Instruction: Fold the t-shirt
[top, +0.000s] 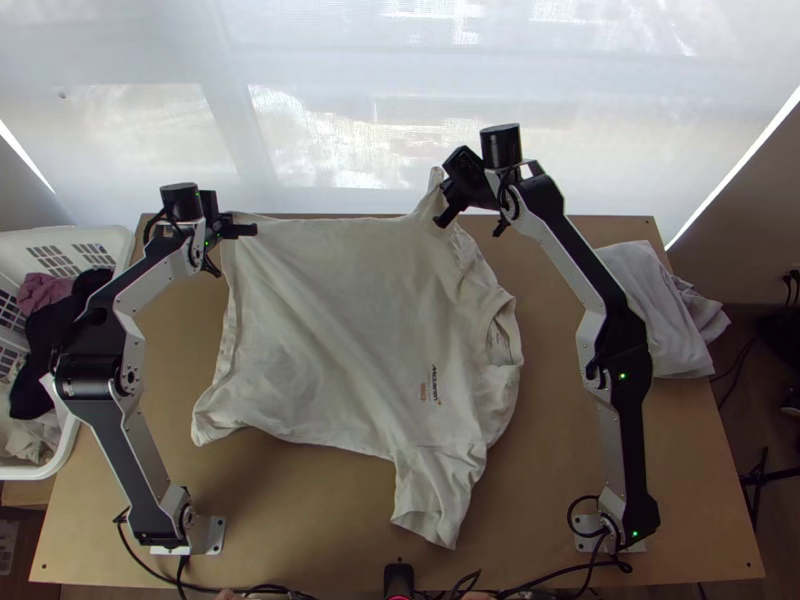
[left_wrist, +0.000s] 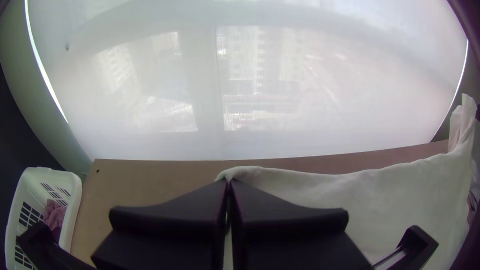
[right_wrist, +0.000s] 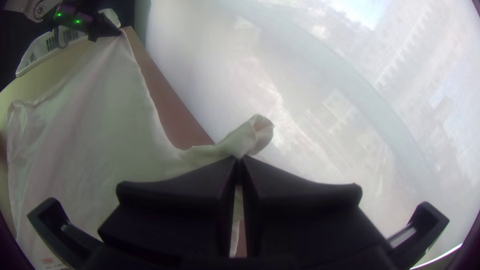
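Bright window (top: 330, 130), wooden table (top: 300, 510), t-shirt (top: 330, 320)

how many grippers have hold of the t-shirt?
2. The left gripper is shut on the t-shirt's corner at the table's far left; the right gripper is shut on the sleeve at the far edge.

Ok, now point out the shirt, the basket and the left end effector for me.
Shirt (top: 340, 330): top view, on its body.
Basket (top: 112, 236): top view, on its rim.
Left end effector (left_wrist: 228, 182): left wrist view, where its fingertips meet, on the shirt's edge.
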